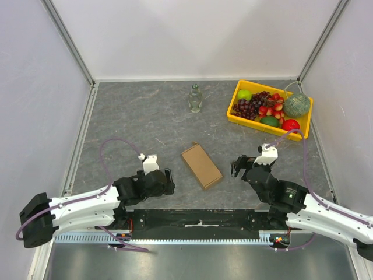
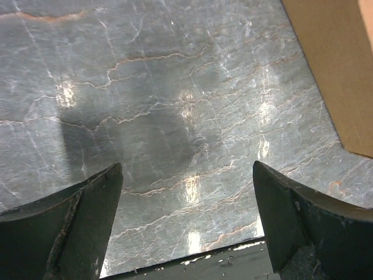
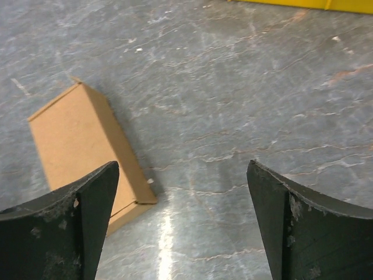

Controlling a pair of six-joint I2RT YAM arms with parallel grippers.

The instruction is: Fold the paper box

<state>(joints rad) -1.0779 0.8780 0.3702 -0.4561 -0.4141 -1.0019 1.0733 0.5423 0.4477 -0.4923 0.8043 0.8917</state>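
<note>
The paper box [image 1: 201,165] is a small closed brown cardboard carton lying flat on the grey table between the two arms. It shows at the left of the right wrist view [image 3: 81,146] and at the top right corner of the left wrist view [image 2: 338,64]. My left gripper [image 1: 169,178] is open and empty, just left of the box, over bare table [image 2: 186,175]. My right gripper [image 1: 238,166] is open and empty, a little right of the box [image 3: 183,175]. Neither gripper touches the box.
A yellow plastic tray [image 1: 240,118] of fruit stands at the back right. A small clear glass bottle [image 1: 195,98] stands at the back centre. White walls enclose the table on three sides. The table's near edge [image 2: 192,259] lies just below the left fingers.
</note>
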